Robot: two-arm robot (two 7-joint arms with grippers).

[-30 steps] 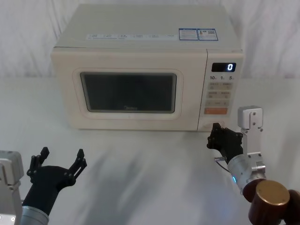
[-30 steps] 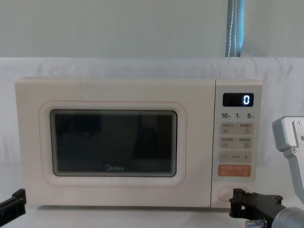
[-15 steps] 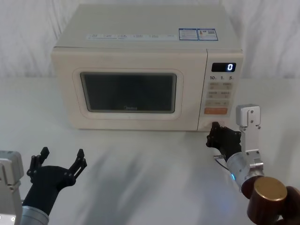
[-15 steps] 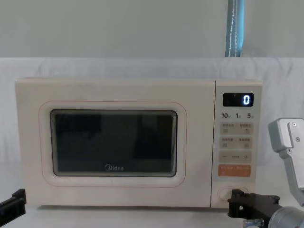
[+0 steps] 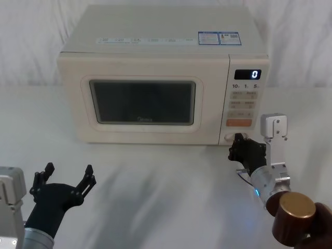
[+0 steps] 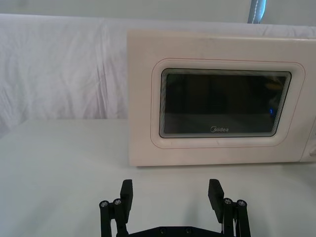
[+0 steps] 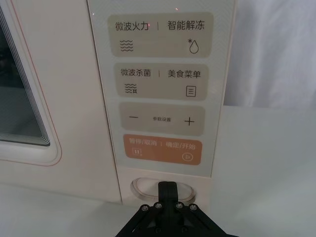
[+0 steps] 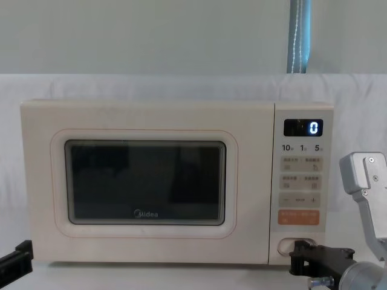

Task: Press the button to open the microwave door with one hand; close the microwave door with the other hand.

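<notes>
Microwave door (image 5: 142, 106) flush; clenched right gripper (image 7: 169, 190) at button (image 7: 148, 186); left gripper (image 5: 65, 178) spread, unobstructed

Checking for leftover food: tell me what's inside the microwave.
Can't tell. The microwave door is closed, and its dark window shows only reflections. The right claw sits at the button.

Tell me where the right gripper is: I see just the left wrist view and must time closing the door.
Observer: The right gripper, shut, has its tip at the wide button below the orange key.
Operator: My left gripper is open. Any gap at the door's keypad side?
Observer: None; the chest view shows the door flush with the keypad strip.
Operator: And the display?
Observer: The display reads 0.
</notes>
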